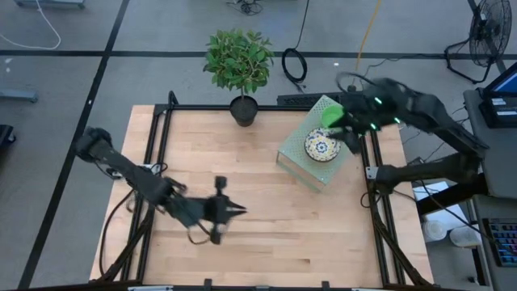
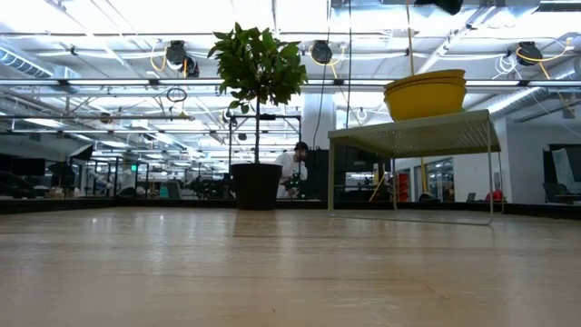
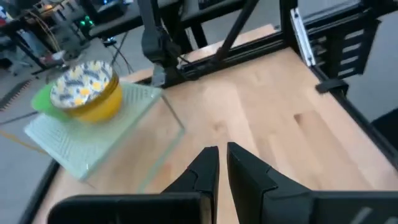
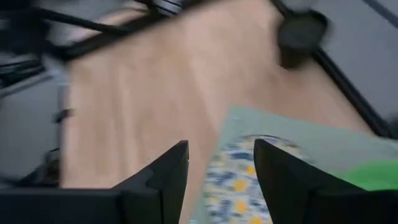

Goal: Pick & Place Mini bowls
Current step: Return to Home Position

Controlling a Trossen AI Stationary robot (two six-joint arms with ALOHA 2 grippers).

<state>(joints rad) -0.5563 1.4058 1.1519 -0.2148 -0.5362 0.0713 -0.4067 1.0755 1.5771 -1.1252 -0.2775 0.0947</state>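
Observation:
A pale green mesh stand sits at the table's far right. On it rests a floral bowl, white inside with a blue-and-yellow pattern and yellow outside. A plain green bowl lies just beyond it, toward the far edge. My right gripper hovers over the stand, open. In its wrist view the fingers stand above the floral bowl, apart from it, with the green bowl off to one side. My left gripper moves shut over the table's near-left part. At least one more bowl is stacked under the floral one.
A black plant pot with a leafy plant stands at the far edge, left of the stand. Black frame rails run along the table's sides. Bare wood lies between the two grippers. A person shows far off in the room behind.

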